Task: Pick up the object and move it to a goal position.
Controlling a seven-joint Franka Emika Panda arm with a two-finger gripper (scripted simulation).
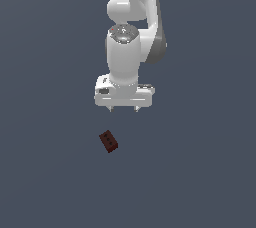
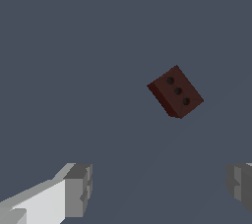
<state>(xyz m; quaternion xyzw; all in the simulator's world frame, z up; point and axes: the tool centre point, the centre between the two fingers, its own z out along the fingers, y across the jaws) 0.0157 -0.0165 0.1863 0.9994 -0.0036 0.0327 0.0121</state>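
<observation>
The object (image 1: 108, 141) is a small dark red-brown block lying on the grey floor, turned at an angle. In the wrist view the object (image 2: 175, 92) shows three dark holes in a row on its upper face. My white gripper (image 1: 124, 109) hangs above the floor, behind the block and slightly toward the exterior view's right, apart from it. Its two short fingertips point down and stand wide apart. The wrist view shows both grey fingers (image 2: 78, 188) far apart with nothing between them, so my gripper (image 2: 160, 188) is open.
A flat, uniform dark grey floor (image 1: 50, 172) fills both views. The white arm (image 1: 132, 17) rises behind the gripper to the upper edge of the exterior view. No other objects, containers or goal marker are in sight.
</observation>
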